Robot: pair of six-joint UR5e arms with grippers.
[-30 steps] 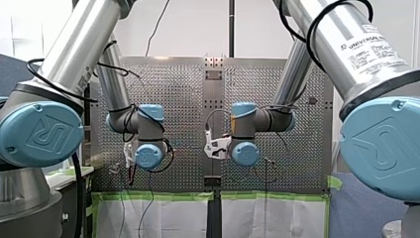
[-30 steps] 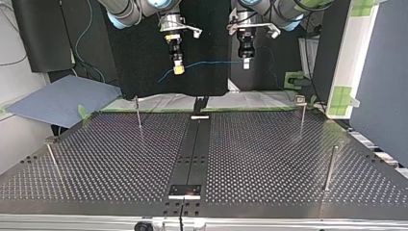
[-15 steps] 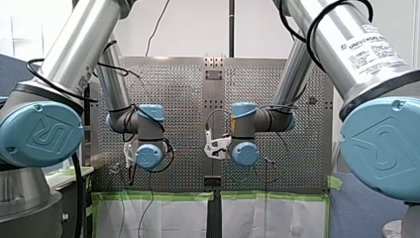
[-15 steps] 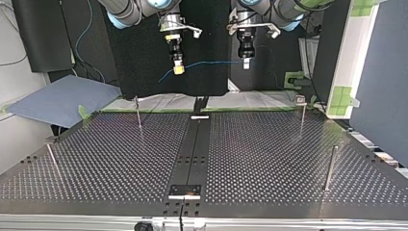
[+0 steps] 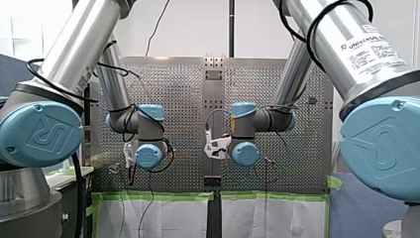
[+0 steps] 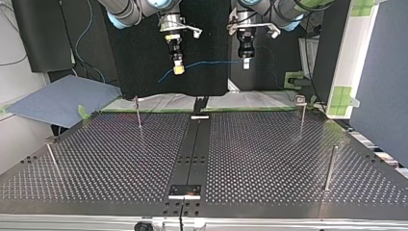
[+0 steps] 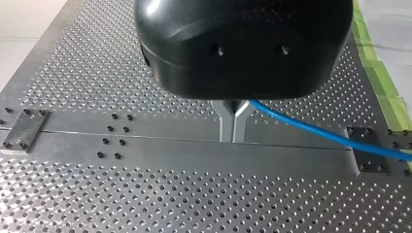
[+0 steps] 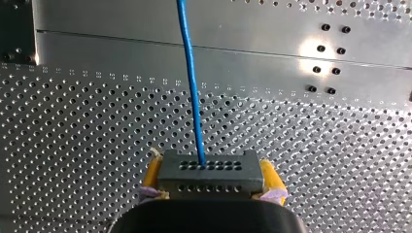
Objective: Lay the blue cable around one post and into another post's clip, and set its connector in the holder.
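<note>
Perforated surface (image 6: 269, 159), thin posts (image 6: 329, 168) upright near its corners. Both pincers hang above its far edge in the top view, apart. My left pincer (image 7: 233, 127): metal fingers pinched on the blue cable (image 7: 311, 130), which spans the air between the two. My right pincer (image 8: 210, 180): yellow pads clamping the black connector (image 8: 210, 171) at the cable's end.

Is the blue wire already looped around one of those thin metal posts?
No, the blue cable hangs in the air between my left gripper and the connector in my right gripper, touching no post.
</note>
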